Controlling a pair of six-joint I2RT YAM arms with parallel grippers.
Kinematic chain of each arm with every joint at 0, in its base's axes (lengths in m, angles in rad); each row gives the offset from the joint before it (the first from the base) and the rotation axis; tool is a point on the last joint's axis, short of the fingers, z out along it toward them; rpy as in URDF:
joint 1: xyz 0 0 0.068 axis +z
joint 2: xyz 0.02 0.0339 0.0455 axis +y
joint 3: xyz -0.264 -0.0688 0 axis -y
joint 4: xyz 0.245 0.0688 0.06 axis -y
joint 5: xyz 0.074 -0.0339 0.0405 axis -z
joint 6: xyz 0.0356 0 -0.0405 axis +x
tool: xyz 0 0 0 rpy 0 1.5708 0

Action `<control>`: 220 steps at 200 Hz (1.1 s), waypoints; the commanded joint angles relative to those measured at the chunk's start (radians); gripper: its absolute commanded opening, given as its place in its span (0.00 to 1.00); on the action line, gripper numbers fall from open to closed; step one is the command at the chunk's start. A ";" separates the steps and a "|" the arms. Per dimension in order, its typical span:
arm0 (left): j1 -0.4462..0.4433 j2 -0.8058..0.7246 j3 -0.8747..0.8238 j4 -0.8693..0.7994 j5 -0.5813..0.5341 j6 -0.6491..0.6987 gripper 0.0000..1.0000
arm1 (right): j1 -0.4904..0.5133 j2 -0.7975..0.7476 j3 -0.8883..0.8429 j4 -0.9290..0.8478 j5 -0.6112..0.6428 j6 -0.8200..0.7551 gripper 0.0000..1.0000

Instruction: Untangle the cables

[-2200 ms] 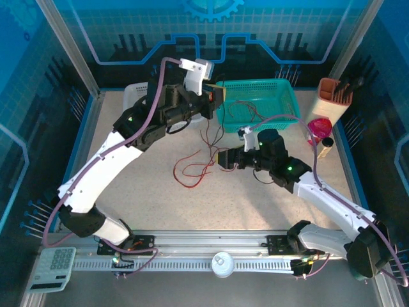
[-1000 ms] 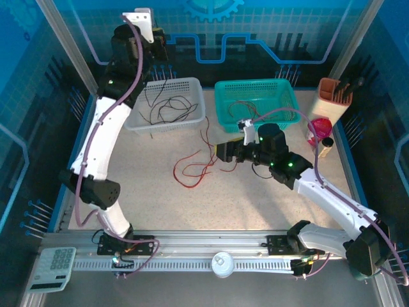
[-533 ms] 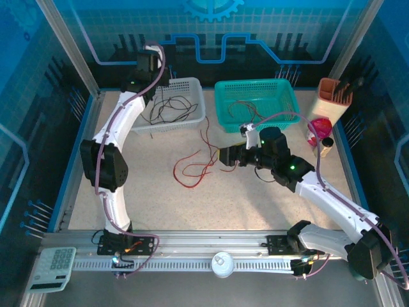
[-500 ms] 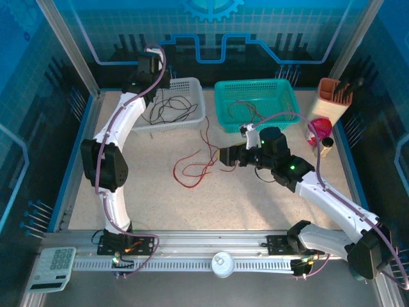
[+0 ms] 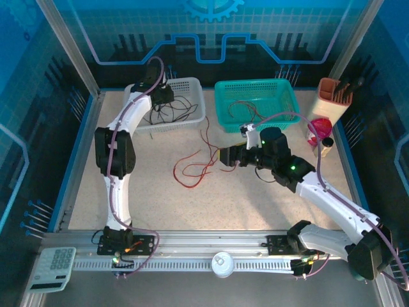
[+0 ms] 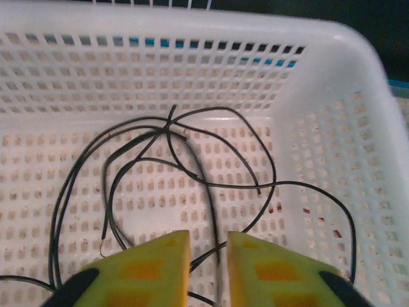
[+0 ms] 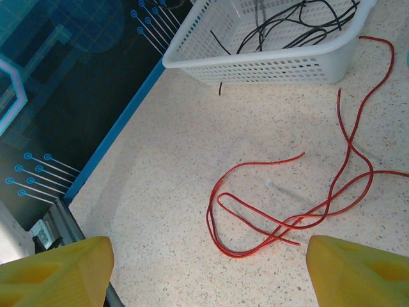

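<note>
A: Where is the left arm [image 5: 131,112] now, against two seconds ago?
B: It is gone from the middle of the table [image 5: 211,204]. After swinging up high over the far edge, it is folded down, with the left gripper [image 6: 208,268] above the white basket [image 5: 195,86].
A: And its jaws?
B: No longer closed. They are parted by a narrow gap, above the black cables [image 6: 167,131].

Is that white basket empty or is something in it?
Not empty: thin black cables lie in loose loops on the white basket's floor.
</note>
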 commanded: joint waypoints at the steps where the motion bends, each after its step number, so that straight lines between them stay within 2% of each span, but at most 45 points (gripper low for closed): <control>1: 0.016 0.025 0.098 -0.120 0.048 -0.029 0.37 | -0.011 -0.031 -0.017 -0.011 -0.001 -0.003 0.80; 11: 0.017 0.024 0.106 -0.124 0.045 -0.026 0.46 | -0.011 -0.034 -0.018 -0.013 -0.001 -0.003 0.80; 34: 0.017 -0.001 0.111 -0.117 0.042 -0.020 0.59 | -0.012 -0.034 -0.018 -0.018 -0.001 -0.004 0.80; 72: 0.017 -0.116 0.074 -0.076 0.064 -0.022 0.75 | -0.011 -0.027 -0.020 -0.019 0.008 -0.005 0.80; 110: -0.013 -0.330 -0.095 -0.002 0.170 -0.049 0.78 | -0.011 0.015 -0.017 -0.009 0.018 0.008 0.80; 158: -0.185 -0.694 -0.534 0.073 0.189 0.008 0.83 | -0.027 0.049 -0.030 -0.039 0.076 0.024 0.80; 192: -0.299 -0.881 -0.833 0.151 0.137 -0.042 0.84 | -0.099 0.048 -0.054 -0.035 0.045 0.049 0.80; 220: -0.425 -0.873 -0.934 0.128 0.043 -0.008 0.85 | -0.141 0.038 -0.060 -0.052 0.034 0.051 0.80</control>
